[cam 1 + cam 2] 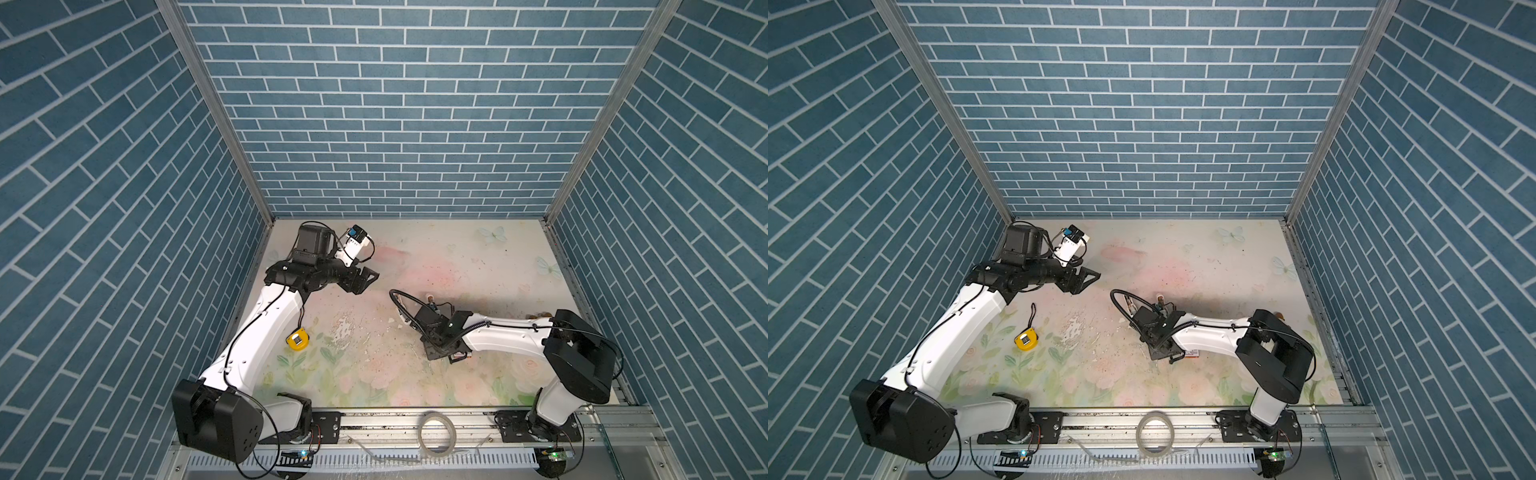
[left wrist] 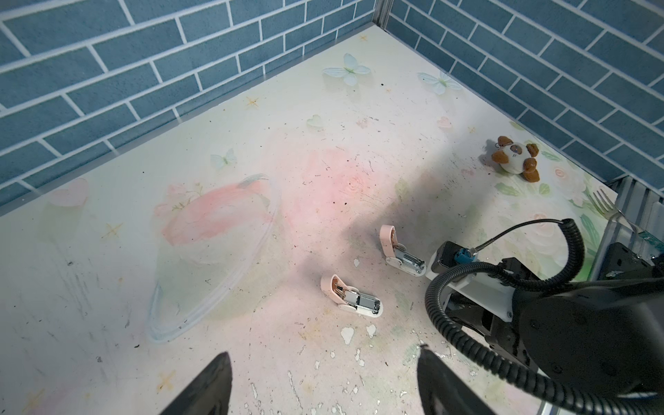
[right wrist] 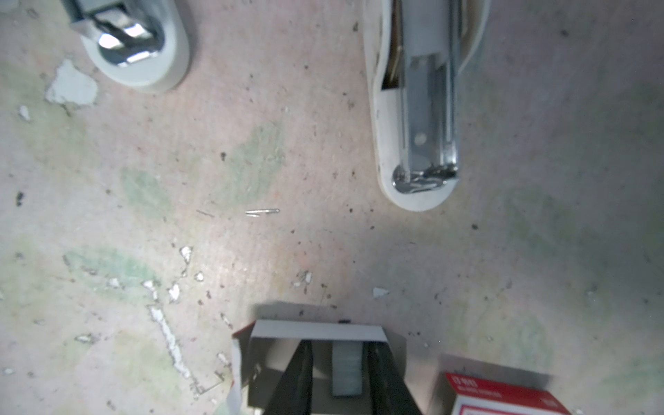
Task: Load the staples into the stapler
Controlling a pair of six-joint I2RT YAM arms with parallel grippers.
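my black left gripper (image 2: 323,350) hangs wide apart, empty. my right gripper (image 3: 340,345) sits narrowly parted inside an open white cardboard tray (image 3: 316,330), straddling the silvery-grey block of staples (image 3: 346,373), near the opened pink-and-white stapler (image 3: 420,125).

Twin overhead views; wrist cameras facing table (image 2: 323,143).

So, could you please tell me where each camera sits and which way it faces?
Top views: high at the front, looking down on the table; both arms show.
Left wrist: on the left arm, facing across to two staplers and the right arm; left gripper tips show, open.
Right wrist: low, facing down at the staples between right gripper fingers.
Shared: both wrist views show the staplers.
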